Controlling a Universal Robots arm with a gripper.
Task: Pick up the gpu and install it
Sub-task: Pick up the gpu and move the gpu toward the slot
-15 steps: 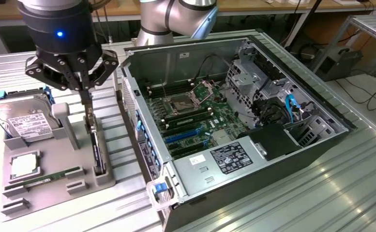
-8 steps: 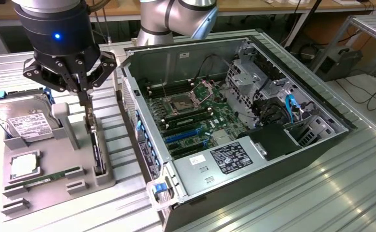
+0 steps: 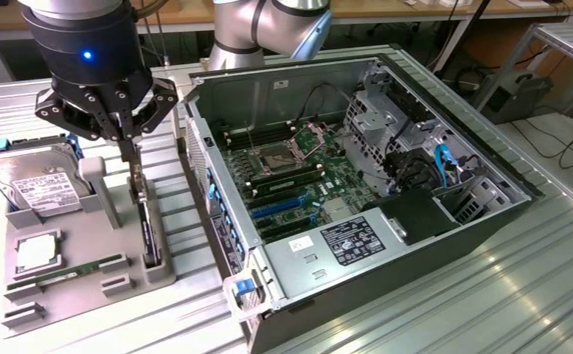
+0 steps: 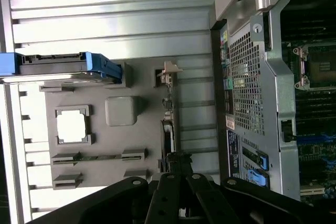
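The gpu [image 3: 150, 236] is a thin black card standing on edge in a slot of the grey parts tray [image 3: 80, 287], at the tray's side nearest the computer. Its silvery bracket end points toward the back. My gripper [image 3: 130, 158] hangs straight over it, fingers drawn together above the card's upper edge near the bracket. In the wrist view the gpu [image 4: 168, 129] runs along the tray [image 4: 142, 140] into my gripper [image 4: 176, 158], whose fingers are shut above it. The card still sits in its slot.
The open computer case [image 3: 365, 184] lies at the exterior view's right of the tray, with blue expansion slots [image 3: 276, 206] on its motherboard. The tray also holds a silver hard drive [image 3: 35, 181], a processor chip [image 3: 35, 251] and a green memory stick [image 3: 65, 271].
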